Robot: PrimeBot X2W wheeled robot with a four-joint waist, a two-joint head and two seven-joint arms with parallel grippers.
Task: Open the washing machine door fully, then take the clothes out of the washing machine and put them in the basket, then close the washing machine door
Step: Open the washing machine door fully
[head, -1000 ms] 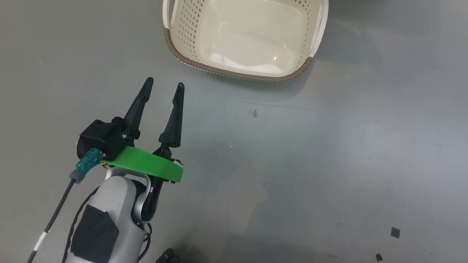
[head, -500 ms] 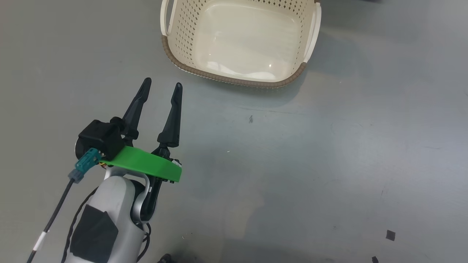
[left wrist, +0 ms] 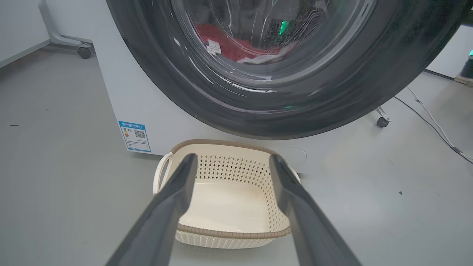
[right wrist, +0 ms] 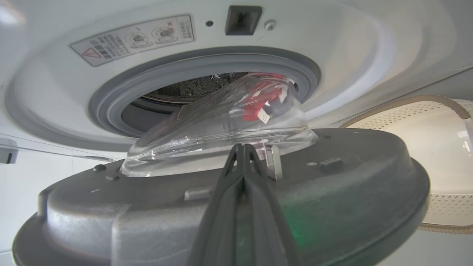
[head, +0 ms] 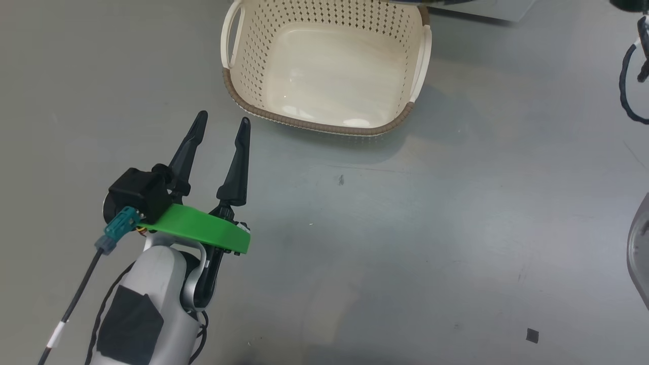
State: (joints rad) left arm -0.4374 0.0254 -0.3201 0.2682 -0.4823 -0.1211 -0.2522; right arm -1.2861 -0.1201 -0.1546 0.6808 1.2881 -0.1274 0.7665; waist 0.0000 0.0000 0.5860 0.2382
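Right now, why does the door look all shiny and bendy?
Left wrist view: the door has a glossy rim that mirrors streaks of light and a green glow. Right wrist view: its curved glass warps the red clothes behind it. Head view: small glare spots sit on the floor of the basket.

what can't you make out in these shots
Clothes: how many; left wrist view, glare on the washing machine door blurs them.
Drum: right wrist view, the door's glass bowl covers most of it.
Blue sticker print: left wrist view, too small.
Right gripper: shut, but its own fingers hide whether the tips touch the door.
Basket far rim: head view, cut by the top edge.
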